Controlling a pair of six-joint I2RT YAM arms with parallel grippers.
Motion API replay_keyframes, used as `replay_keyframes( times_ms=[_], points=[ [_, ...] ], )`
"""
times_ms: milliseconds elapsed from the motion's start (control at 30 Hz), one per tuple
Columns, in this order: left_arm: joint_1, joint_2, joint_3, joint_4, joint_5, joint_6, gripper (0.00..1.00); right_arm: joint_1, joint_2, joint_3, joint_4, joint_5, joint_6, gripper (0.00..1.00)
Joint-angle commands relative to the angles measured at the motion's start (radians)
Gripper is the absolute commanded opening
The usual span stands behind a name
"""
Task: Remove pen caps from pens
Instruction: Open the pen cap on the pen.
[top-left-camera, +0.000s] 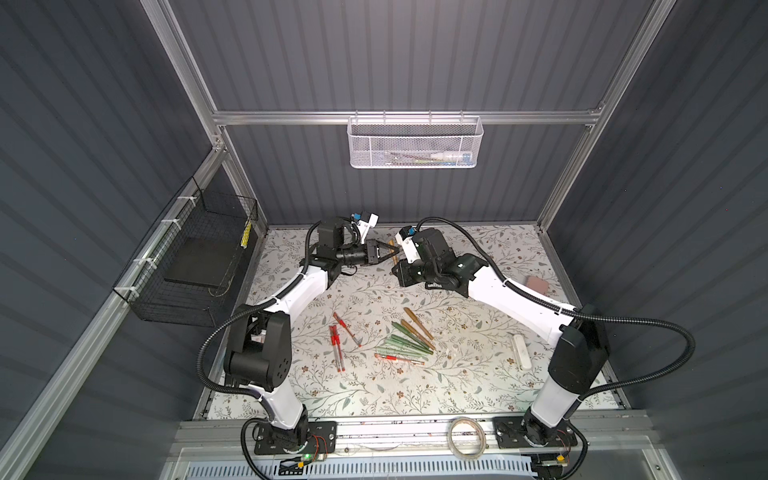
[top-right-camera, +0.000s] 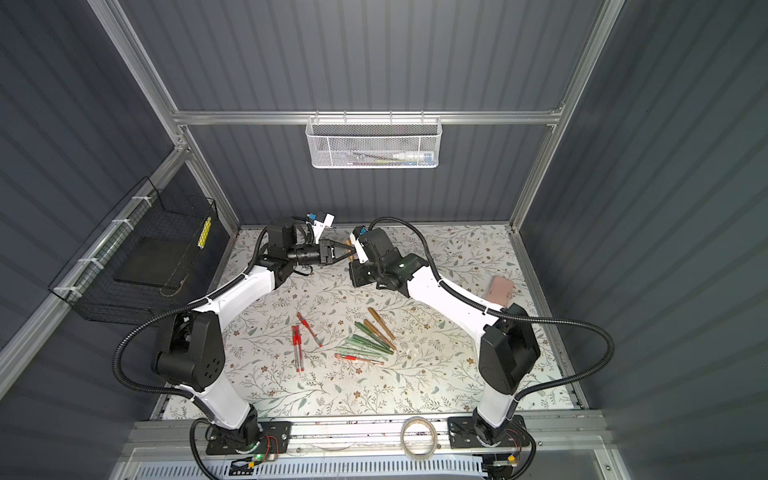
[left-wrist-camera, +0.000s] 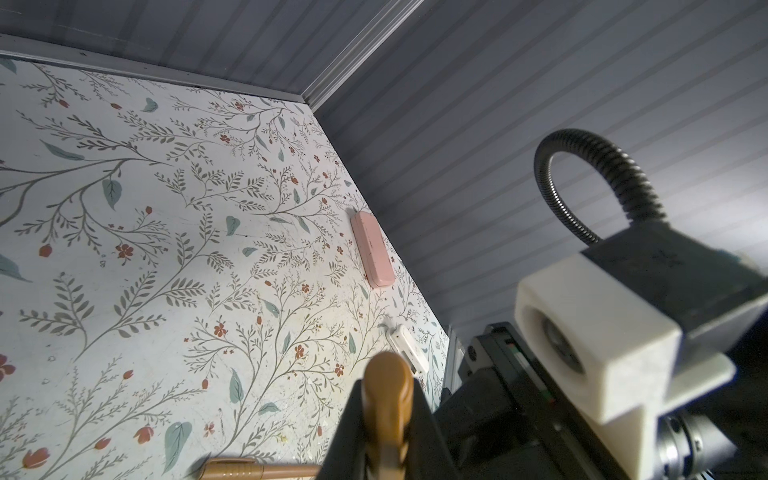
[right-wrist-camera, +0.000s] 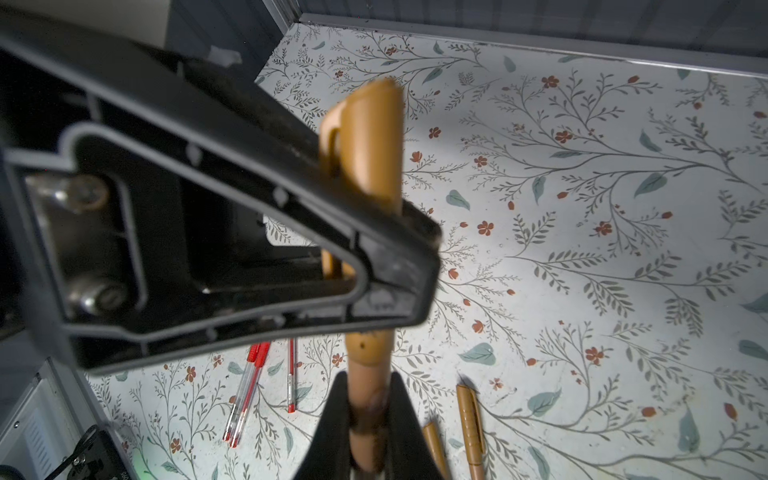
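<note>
In both top views the two arms meet over the far middle of the floral table (top-left-camera: 457, 386). The left gripper (top-left-camera: 397, 250) and the right gripper (top-left-camera: 396, 266) are each clamped on the same held pen (top-left-camera: 392, 242), a gold-brown one raised above the table between them.

Ten more pens lie nearer the front:
- four red-banded pens (top-left-camera: 347, 330), three in a group and one lying just in front of the green ones
- four green pens (top-left-camera: 409, 341) fanned together
- two gold-brown pens (top-left-camera: 417, 322) touching that fan

There is also one white flat bar (top-left-camera: 521, 351), one pink case (top-left-camera: 538, 284), one tape roll (top-left-camera: 465, 438) on the front rail, one white mesh basket (top-left-camera: 415, 141) on the back rail and one black wire basket (top-left-camera: 187, 257) on the side wall.

In the left wrist view, the left gripper's two fingers (left-wrist-camera: 424, 424) are shut on the rounded end of the cap (left-wrist-camera: 388, 376). One gold-brown pen lies on the table. The pink case and the white bar sit near the wall.

In the right wrist view, one finger of the left gripper crosses the held pen and pinches its clipped cap. The right gripper's two fingers (right-wrist-camera: 401, 419) squeeze the barrel further along. The join between cap and barrel shows just below the left finger. On the table are three red-banded pens and two gold-brown ones.
</note>
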Motion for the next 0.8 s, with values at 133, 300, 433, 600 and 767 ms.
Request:
replay_keyframes(
  times_ms=[133,300,433,600,767],
  points=[
    [0.073,-0.011,0.028,-0.042,-0.046,0.029,0.00,0.026,-0.054,-0.206,0.088,-0.045,0.083,0.00],
    [0.169,-0.003,0.082,-0.073,-0.086,0.040,0.00,0.072,-0.073,-0.312,0.103,-0.047,0.098,0.00],
    [0.203,-0.013,0.072,-0.075,-0.105,0.052,0.00,0.074,-0.076,-0.337,0.098,-0.047,0.099,0.00],
    [0.212,-0.015,0.084,-0.100,-0.119,0.101,0.00,0.074,-0.065,-0.327,0.085,-0.067,0.095,0.00],
    [0.242,0.014,0.205,-0.158,-0.115,0.143,0.00,0.074,-0.071,-0.363,0.099,-0.073,0.108,0.00]
  ],
)
